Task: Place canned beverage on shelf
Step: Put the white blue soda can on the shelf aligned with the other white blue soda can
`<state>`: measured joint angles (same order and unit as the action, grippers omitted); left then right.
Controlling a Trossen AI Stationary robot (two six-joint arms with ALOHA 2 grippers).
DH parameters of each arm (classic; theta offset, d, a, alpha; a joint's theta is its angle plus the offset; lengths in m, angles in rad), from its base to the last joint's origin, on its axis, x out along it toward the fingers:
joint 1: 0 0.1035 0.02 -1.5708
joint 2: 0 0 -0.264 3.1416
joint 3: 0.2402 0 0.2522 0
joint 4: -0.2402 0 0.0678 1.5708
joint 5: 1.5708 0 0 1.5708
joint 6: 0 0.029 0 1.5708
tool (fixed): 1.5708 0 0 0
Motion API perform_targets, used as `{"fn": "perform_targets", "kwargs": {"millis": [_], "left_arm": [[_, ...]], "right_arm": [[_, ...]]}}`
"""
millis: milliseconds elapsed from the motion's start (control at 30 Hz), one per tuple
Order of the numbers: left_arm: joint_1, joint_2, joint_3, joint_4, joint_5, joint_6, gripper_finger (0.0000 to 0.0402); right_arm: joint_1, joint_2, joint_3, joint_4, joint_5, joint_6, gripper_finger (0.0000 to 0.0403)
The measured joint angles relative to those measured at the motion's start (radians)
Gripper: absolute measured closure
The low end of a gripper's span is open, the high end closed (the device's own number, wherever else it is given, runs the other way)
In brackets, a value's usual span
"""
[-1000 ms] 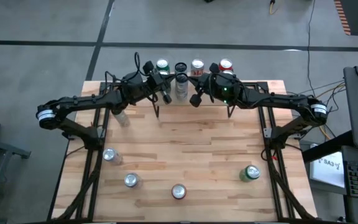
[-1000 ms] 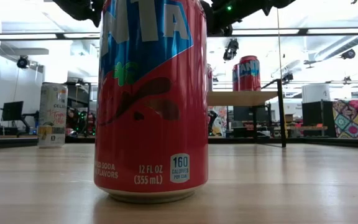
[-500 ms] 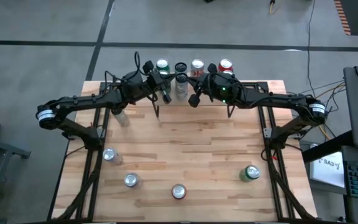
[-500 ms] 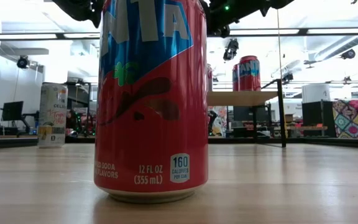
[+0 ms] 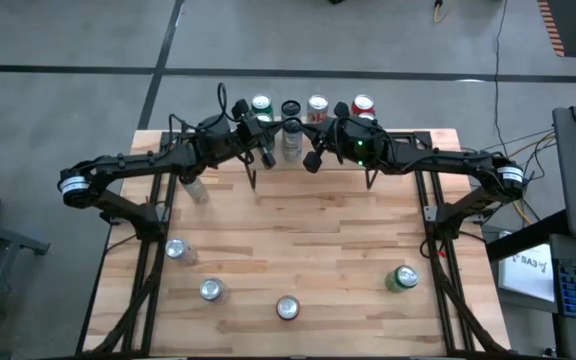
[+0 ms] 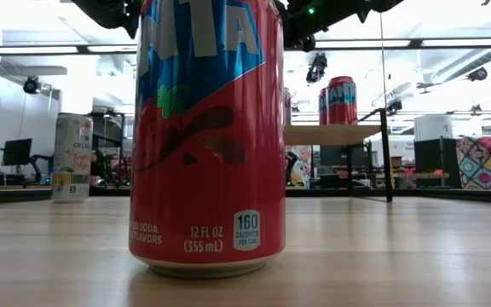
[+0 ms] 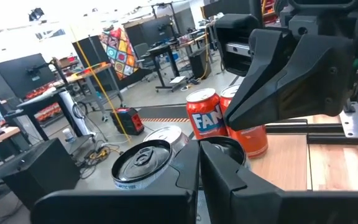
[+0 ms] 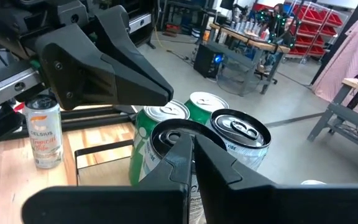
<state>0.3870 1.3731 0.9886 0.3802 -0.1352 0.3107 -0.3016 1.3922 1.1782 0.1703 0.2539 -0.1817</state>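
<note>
Over the shelf (image 5: 308, 150) at the table's far edge, the left gripper (image 5: 265, 157) hovers with its fingers pressed together and empty, close to the cans standing on the shelf's top board; just beside it the right gripper (image 5: 315, 160) hangs likewise, pinched to nothing. The likely trouble is crowding: the two grippers nearly meet above the shelf, so a careless swing could knock them together or topple a can off the far edge. Counting in the high view, about seven cans stand on the shelf, though the arms hide part of the row. Toward the table's near side, well apart from the shelf, wait a white Celsius can (image 5: 194, 187), two silver-topped cans (image 5: 176, 249) (image 5: 211, 290), a red Fanta can (image 5: 287, 308) and a green can (image 5: 402, 279).
</note>
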Motion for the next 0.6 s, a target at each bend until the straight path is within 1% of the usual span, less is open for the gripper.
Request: {"fn": "perform_targets", "kwargs": {"millis": [367, 467, 600], "left_arm": [[0.000, 0.000, -0.001, -0.001, 0.020, -0.013, 0.0402], [-0.001, 0.006, -0.001, 0.004, 0.050, -0.014, 0.0402], [-0.002, 0.016, -0.002, -0.001, 0.047, -0.011, 0.0402]], "right_arm": [[0.000, 0.000, 0.000, -0.001, 0.000, 0.006, 0.0394], [0.000, 0.000, 0.000, -0.001, 0.000, 0.006, 0.0394], [0.000, 0.001, 0.000, -0.001, 0.000, 0.006, 0.0394]]}}
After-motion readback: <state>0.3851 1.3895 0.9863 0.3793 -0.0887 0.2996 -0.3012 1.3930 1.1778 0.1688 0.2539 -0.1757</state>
